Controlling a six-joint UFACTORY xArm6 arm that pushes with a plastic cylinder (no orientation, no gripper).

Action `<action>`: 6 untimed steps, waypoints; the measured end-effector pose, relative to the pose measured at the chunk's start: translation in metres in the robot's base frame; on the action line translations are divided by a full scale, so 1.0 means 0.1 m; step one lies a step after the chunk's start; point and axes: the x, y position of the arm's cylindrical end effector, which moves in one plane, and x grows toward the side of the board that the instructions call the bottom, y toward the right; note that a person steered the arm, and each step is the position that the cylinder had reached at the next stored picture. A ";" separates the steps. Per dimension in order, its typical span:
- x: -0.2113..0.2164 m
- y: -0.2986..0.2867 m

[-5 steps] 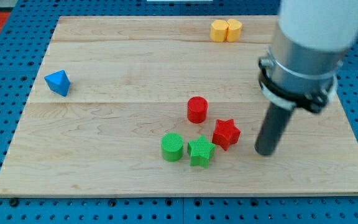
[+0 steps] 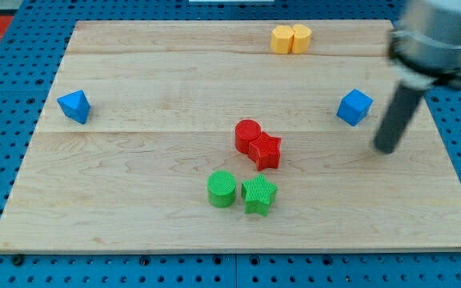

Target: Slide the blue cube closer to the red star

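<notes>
The blue cube (image 2: 354, 107) sits on the wooden board's right side. The red star (image 2: 266, 150) lies near the board's middle, touching the red cylinder (image 2: 247, 134) at its upper left. My tip (image 2: 386, 149) rests on the board just right of and below the blue cube, a short gap away from it. The rod above it is blurred.
A blue triangular block (image 2: 74, 106) lies at the left edge. Two yellow blocks (image 2: 291, 38) sit together at the top. A green cylinder (image 2: 222, 189) and a green star (image 2: 258, 194) sit side by side below the red pair. The board's right edge (image 2: 446, 152) is near my tip.
My tip has moved up and to the right. The blue cube, hidden before, now shows. The red star has shifted up-left against the red cylinder.
</notes>
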 end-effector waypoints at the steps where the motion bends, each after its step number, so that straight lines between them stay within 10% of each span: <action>1: -0.52 0.44; 3: -0.73 -1.54; 5: -0.71 0.02; 6: -0.59 -0.57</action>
